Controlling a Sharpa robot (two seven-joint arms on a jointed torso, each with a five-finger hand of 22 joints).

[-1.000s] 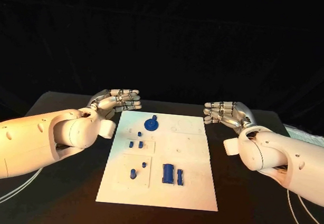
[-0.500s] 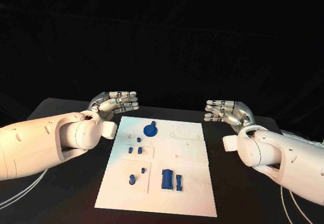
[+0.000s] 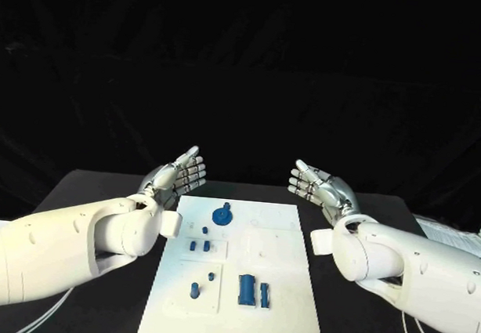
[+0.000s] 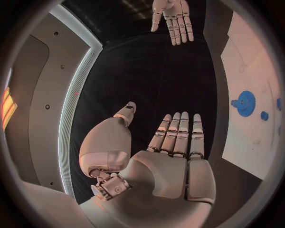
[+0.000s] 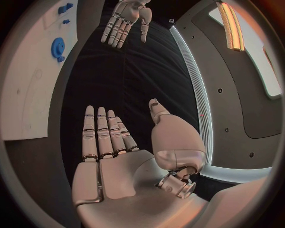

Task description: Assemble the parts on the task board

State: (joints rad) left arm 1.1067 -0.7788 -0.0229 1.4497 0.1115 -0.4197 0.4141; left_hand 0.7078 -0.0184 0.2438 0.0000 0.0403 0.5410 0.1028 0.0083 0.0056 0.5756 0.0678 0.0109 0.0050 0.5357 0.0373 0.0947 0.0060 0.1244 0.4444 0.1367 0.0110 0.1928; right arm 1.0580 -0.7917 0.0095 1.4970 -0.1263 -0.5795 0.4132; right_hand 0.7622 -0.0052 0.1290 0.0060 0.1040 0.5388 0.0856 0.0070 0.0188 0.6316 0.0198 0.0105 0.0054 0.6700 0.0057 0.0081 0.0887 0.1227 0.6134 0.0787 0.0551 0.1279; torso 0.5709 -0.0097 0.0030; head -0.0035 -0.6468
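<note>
We see two hands, both flat and released, fingers straight and close together, grasping nothing. The left hand [image 3: 177, 175] is raised over the far left corner of the board [image 3: 286, 296], palm facing inward; its wrist view shows the palm [image 4: 172, 161] bare, with the thumb set apart from the other fingers. The right hand [image 3: 318, 186] mirrors it over the far right corner, and its own wrist view shows the same bare palm [image 5: 113, 161]. The two hands face each other, well apart, and neither touches the board or any part.

Between the two arms lies one white board, lengthwise on the black counter [image 3: 102, 190]. On it we count blue parts, most in its left half: one round gear [image 3: 223, 213] at the far end, three small pegs [image 3: 200, 240] clustered just nearer, two more small pegs [image 3: 201, 284] nearer still, and two upright blocks [image 3: 253, 291] side by side near the board's middle. To the far right of the counter sits one pale packet [image 3: 455, 236], partly hidden by the right arm.
</note>
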